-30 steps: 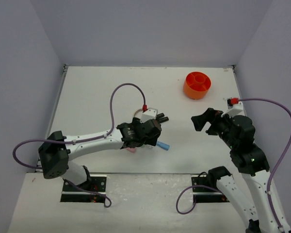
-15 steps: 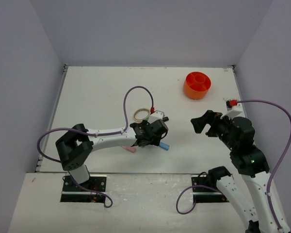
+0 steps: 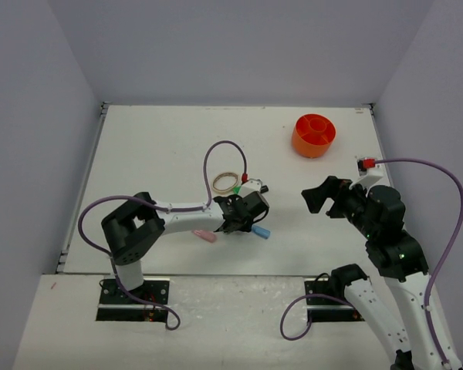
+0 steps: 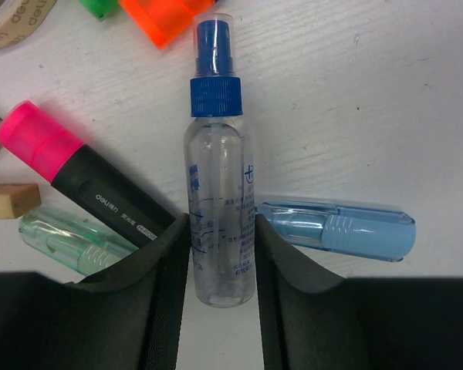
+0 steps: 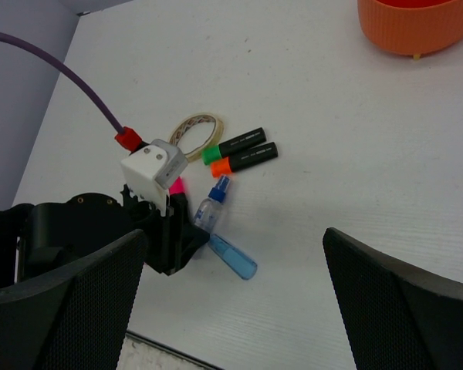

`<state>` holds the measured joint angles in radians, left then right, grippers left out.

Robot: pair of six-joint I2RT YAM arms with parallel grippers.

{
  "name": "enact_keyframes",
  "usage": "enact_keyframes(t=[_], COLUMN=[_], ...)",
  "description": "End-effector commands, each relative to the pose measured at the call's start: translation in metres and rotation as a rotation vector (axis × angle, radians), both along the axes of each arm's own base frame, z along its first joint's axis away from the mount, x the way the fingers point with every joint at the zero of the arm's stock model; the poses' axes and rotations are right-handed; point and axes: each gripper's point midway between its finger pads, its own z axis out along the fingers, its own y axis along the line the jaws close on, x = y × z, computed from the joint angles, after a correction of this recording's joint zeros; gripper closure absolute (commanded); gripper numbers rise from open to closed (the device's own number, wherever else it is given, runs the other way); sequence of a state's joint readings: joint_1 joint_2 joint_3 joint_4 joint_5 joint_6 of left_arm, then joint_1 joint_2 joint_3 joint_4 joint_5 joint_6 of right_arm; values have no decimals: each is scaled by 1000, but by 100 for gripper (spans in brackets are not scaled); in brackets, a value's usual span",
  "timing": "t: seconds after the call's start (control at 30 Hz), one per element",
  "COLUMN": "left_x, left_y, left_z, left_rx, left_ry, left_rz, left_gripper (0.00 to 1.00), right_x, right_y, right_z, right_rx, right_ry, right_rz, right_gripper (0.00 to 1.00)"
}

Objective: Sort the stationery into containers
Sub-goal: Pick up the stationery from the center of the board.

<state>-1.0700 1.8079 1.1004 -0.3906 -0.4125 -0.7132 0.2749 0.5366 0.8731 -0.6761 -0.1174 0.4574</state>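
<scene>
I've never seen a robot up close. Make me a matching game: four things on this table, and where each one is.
Things
1. bottle
2. tub
3. pink highlighter
4. tape ring

Places
A. lying slanted left of the bottle, its black end hidden behind a finger
B. alone at the far right of the table
C. flat on the table, beside the cap of the green highlighter
D. between the fingers of the left gripper

Pairs: 1-D, 2-B, 3-A, 4-C
</scene>
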Motion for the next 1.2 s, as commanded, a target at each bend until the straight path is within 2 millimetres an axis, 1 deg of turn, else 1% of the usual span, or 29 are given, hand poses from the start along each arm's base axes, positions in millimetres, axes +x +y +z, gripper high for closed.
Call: enact_keyframes(t=[0.0,0.03,0.1,0.13,0.17,0.2,0.3,0.37,0.43,0.47,0.5,0.53,0.57,0.6,0.63,0.77,0.8,0.83,0.87,0.9,0.93,0.97,1.0,1.03,1.07,1.1,1.17], left_x=[5,5,4,4,3,2,0,0,1,1,2,1,0,-1,-2,-15,-14,-21,-26,-31,-34,-39,-43,-48,-52,-55,-61], left_y=[0,1,2,3,3,3,5,9,10,11,9,9,6,3,0,-12,-13,-15,-24,-28,-31,-37,-40,-42,-48,-49,-44], left_z=[-16,-17,-20,-20,-19,-18,-13,-5,10,20,35,42,50,62,70,91,97,98,110,123,133,138,149,162,179,189,195], left_rx=[1,5,7,9,5,1,-9,-6,-17,-31,-59,-75,-84,-112,-129,-180,-199,-208,-273,-325,-371,-427,-485,-540,-611,-658,-701], left_ry=[7,9,23,25,29,28,27,9,-25,-49,-74,-90,-111,-132,-145,-173,-183,-181,-204,-222,-237,-252,-272,-295,-329,-356,-380], left_rz=[12,13,13,12,10,9,5,7,9,10,8,5,-10,-25,-42,-110,-110,-137,-166,-185,-205,-241,-271,-297,-335,-361,-384], left_gripper=[65,66,82,88,99,100,100,100,100,100,100,100,100,100,100,100,100,100,100,100,100,100,100,100,100,100,100], right_x=[1,1,0,-1,-1,-1,-1,-1,0,1,2,2,3,2,2,7,10,7,7,9,9,7,7,7,6,5,0], right_y=[8,9,12,13,14,16,23,27,29,32,35,38,42,49,53,66,67,72,78,82,85,90,94,97,100,103,110], right_z=[-3,-4,-3,-3,-3,-2,-3,-5,-7,-7,-7,-7,-11,-10,-12,-26,-26,-30,-32,-35,-33,-35,-37,-38,-39,-39,-39], right_rx=[-3,0,3,6,13,19,42,53,63,72,86,97,114,135,149,188,193,207,229,247,264,281,299,317,329,342,367], right_ry=[2,4,5,4,6,1,9,18,20,20,22,26,48,47,55,124,124,141,155,168,166,183,199,209,215,223,237], right_rz=[53,57,73,79,86,93,126,141,150,158,173,187,198,232,253,299,299,330,368,381,398,425,444,456,469,486,522], right_gripper=[1,1,1,1,1,1,1,1,1,1,1,1,1,1,1,1,1,1,1,1,2,3,3,4,5,7,11])
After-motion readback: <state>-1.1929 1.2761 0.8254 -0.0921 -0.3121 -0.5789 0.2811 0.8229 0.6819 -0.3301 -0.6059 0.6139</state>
